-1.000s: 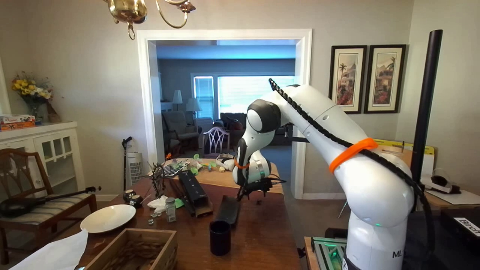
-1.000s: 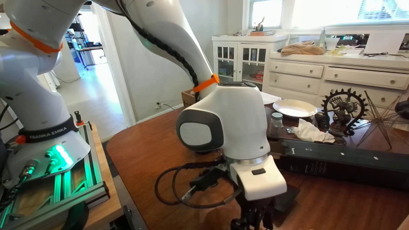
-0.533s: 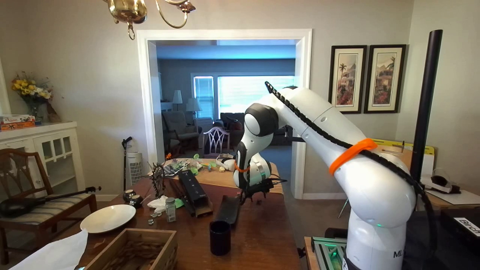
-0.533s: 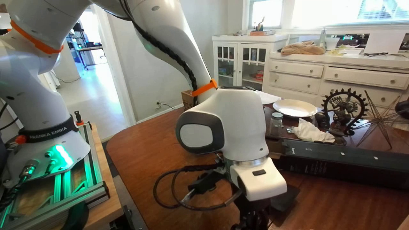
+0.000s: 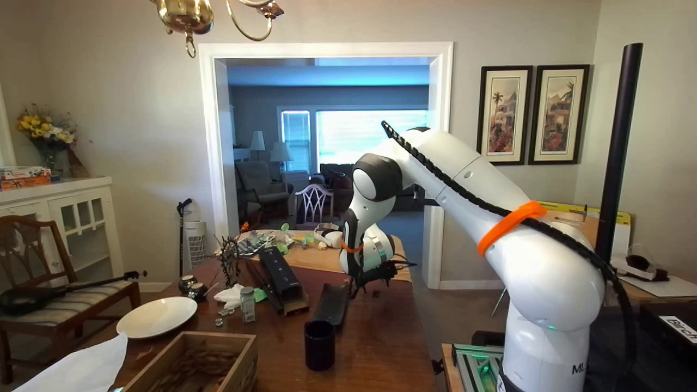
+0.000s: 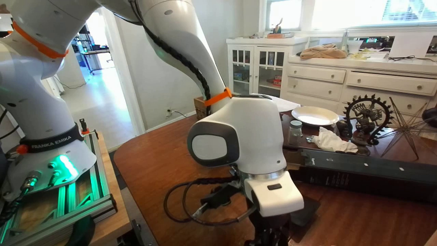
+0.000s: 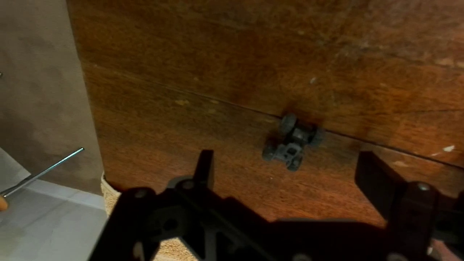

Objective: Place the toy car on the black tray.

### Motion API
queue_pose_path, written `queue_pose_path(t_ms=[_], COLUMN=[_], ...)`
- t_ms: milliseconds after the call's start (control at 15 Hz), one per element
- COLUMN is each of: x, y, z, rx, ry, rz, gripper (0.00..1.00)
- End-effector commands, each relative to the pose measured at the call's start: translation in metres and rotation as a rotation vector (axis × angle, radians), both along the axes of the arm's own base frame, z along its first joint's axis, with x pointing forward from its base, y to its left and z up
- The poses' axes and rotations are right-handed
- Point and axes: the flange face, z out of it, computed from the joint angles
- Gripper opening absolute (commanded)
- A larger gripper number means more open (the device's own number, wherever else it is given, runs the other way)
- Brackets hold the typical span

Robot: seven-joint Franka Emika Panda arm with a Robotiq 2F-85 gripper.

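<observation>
The small dark grey toy car (image 7: 291,148) sits on the wooden table in the wrist view. My gripper (image 7: 286,155) is open above it, its fingers (image 7: 205,168) spread wide to either side; the car appears between them and slightly ahead, with no visible contact. In an exterior view a small dark speck right of the gripper (image 5: 356,288) looks like the same toy car (image 5: 375,294). The long black tray (image 5: 330,307) lies left of the gripper there; the arm partly hides the black tray (image 6: 306,211) in an exterior view, where the fingertips run off the bottom edge.
A long black box (image 5: 280,275) lies beyond the tray, and a black cup (image 5: 319,345) stands at its near end. A wooden crate (image 5: 248,354), white plate (image 5: 158,317) and glass jar (image 5: 248,305) are farther left. The table edge (image 7: 90,108) drops to the floor in the wrist view.
The arm has come down a little, and the gripper sits lower in both exterior views. The tray and other table objects have stayed in place.
</observation>
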Motion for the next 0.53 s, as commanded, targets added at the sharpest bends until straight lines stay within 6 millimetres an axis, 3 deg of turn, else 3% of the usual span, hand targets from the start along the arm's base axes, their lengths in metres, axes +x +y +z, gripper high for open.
queue_pose_path(t_ms=[0,67,133,200,467], x=[0.0022,0.0022,0.0020,0.0019,0.0014], y=[-0.0042,-0.0053,-0.0068,-0.0080,-0.0114], z=[-0.0062,-0.0066,-0.0064,-0.0069,-0.0079], rx=[-0.036,-0.039,-0.041,-0.045,-0.052], ry=[-0.019,-0.025,-0.030,-0.033,-0.042], rz=[-0.052,-0.064,-0.074,-0.081,-0.096], gripper=[1.00,1.00,0.75,0.74,0.42])
